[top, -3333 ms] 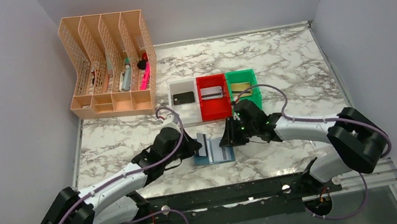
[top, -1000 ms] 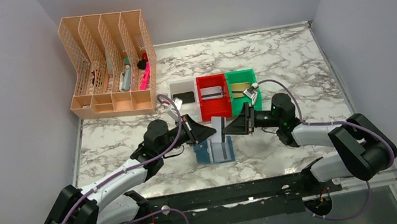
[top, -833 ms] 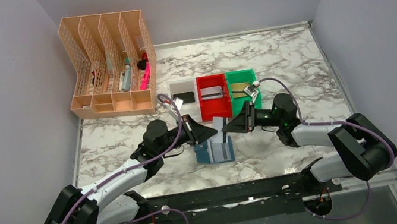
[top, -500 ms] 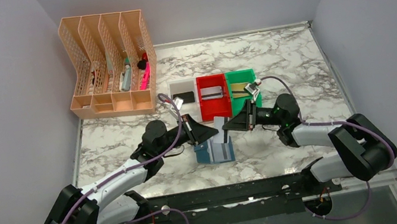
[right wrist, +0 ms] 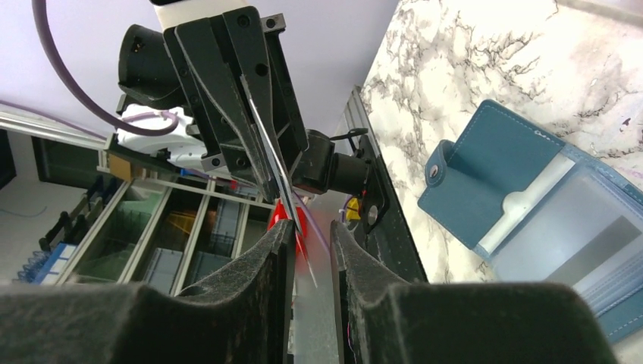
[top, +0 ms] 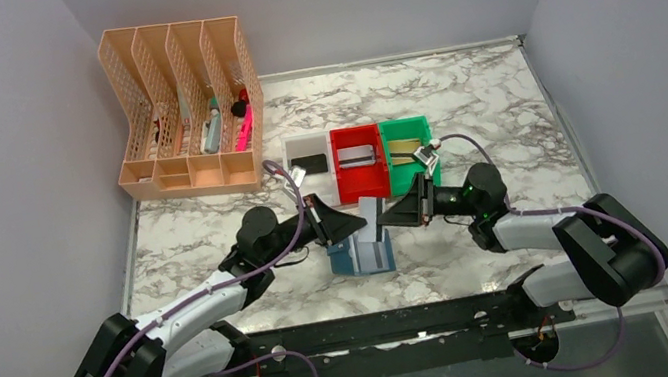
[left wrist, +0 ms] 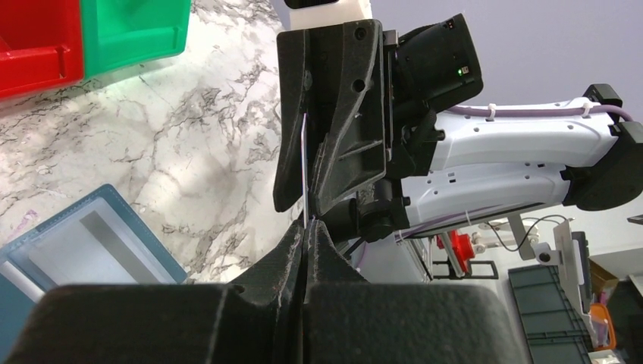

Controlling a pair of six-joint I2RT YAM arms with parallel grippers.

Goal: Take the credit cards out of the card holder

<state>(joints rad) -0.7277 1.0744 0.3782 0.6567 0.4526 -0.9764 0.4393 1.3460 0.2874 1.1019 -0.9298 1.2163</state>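
Observation:
The blue card holder (top: 361, 257) lies open on the marble table, its pale clear pockets facing up; it also shows in the left wrist view (left wrist: 83, 243) and the right wrist view (right wrist: 485, 174). A silver-grey credit card (top: 371, 213) hangs in the air just above it, between both grippers. My left gripper (top: 359, 225) is shut on one end of this card, which shows edge-on in its own view (left wrist: 304, 167). My right gripper (top: 386, 218) faces it, fingers apart around the card's other end (right wrist: 282, 193), with a visible gap.
Behind the wallet stand a white bin (top: 306, 152) holding a black card, a red bin (top: 362, 184) holding a silver card and a green bin (top: 411, 171) holding a gold card. A peach mesh file rack (top: 181, 111) stands at the back left.
Both grippers have risen from the wallet, and a silver-grey card now hangs in the air between them. Over the last second both arms shifted only slightly.

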